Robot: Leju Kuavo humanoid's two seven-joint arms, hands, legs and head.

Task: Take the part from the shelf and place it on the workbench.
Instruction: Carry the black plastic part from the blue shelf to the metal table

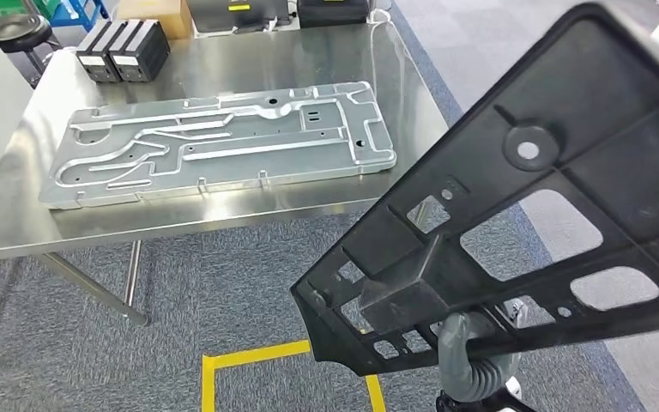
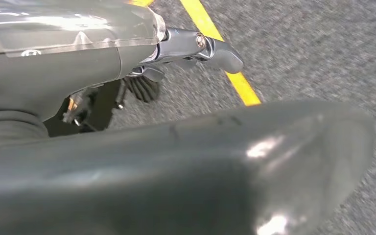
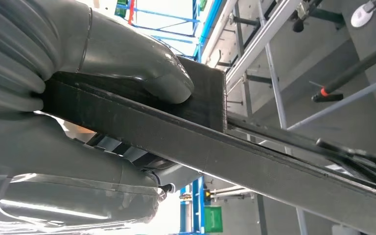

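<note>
While the workbench (image 1: 223,219) carries a flat grey metal plate (image 1: 214,142) lying lengthwise across its top, with two black boxes (image 1: 124,50) at its far-left corner, the part (image 1: 549,215) is in the air to the right, off the bench and above the carpet. Part: black openwork plastic frame, long axis running from low near-centre up to the far right, tilted. Right hand (image 3: 93,88) grips its near edge; the right wrist view shows the thumb (image 3: 142,68) pressed on one face. Left hand (image 2: 196,46) hangs over yellow floor tape (image 2: 225,58); it is open.
</note>
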